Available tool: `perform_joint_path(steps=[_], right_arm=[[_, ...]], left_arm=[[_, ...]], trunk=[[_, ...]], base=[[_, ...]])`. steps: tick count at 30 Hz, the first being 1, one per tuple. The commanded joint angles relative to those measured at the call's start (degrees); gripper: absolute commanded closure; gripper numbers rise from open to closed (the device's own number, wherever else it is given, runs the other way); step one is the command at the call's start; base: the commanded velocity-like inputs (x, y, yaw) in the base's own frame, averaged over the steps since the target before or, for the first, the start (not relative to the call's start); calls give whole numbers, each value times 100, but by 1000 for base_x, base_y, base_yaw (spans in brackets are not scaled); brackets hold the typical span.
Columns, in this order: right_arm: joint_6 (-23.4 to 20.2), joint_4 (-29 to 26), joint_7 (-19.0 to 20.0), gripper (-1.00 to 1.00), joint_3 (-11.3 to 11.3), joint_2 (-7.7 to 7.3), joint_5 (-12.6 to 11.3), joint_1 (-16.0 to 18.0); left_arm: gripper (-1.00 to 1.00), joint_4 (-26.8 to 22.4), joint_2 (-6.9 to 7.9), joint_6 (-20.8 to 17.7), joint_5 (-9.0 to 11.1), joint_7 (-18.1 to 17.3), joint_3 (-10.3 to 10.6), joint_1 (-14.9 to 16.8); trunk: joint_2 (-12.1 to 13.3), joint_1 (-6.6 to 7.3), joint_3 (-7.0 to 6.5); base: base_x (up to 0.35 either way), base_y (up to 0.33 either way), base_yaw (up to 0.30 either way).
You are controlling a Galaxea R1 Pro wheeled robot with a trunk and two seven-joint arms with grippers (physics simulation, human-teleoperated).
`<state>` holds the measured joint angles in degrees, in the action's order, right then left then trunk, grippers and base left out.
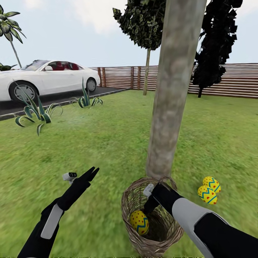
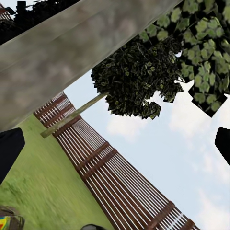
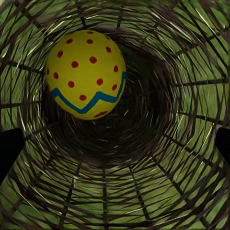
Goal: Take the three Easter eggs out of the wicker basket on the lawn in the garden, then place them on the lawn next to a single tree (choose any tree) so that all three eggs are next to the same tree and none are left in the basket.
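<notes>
The wicker basket [image 1: 157,246] stands on the lawn [image 1: 89,143] at the foot of the thick grey-brown tree [image 1: 172,93]. One yellow Easter egg [image 1: 139,221] with a blue zigzag and red dots lies inside it. My right gripper [image 1: 148,206] reaches down into the basket, close beside this egg. In the right wrist view the gripper [image 3: 115,148] is open, the egg [image 3: 86,74] lies ahead of it and the basket wall [image 3: 158,191] surrounds it. Two more eggs [image 1: 211,184] [image 1: 207,194] lie on the grass just right of the trunk. My left gripper [image 1: 92,173] hangs open over the grass, left of the basket.
A white car [image 1: 43,79] is parked on the dark driveway [image 1: 53,98] at the far left, with spiky plants [image 1: 36,113] [image 1: 86,99] along its edge. A wooden fence [image 1: 236,80] closes the back, with a thin tree [image 1: 147,71] and a dark tree [image 1: 215,46] before it.
</notes>
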<state>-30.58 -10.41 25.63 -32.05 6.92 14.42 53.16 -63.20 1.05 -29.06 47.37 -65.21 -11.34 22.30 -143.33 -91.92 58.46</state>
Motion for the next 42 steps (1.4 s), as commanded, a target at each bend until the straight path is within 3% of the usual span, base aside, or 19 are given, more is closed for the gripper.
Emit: perform_joint_path(steps=[1,32,42], right_arm=[[-21,-29,39,-100,10,-1,61,2],[-15,-123,41,-100,-149,25,61,-2],[-16,-431,5,-100,-153,2,52,0]], left_arm=[[-100,0,1,-56,27,-9,0,3],[-100,3,1,-56,21,-9,0,11],[-100,7,1,-56,18,-9,1,12]], trunk=[[-4,-1,28],[-45,-81,715],[-59,-107,937]], base=[[0,0,0],[0,0,0],[0,0,0]])
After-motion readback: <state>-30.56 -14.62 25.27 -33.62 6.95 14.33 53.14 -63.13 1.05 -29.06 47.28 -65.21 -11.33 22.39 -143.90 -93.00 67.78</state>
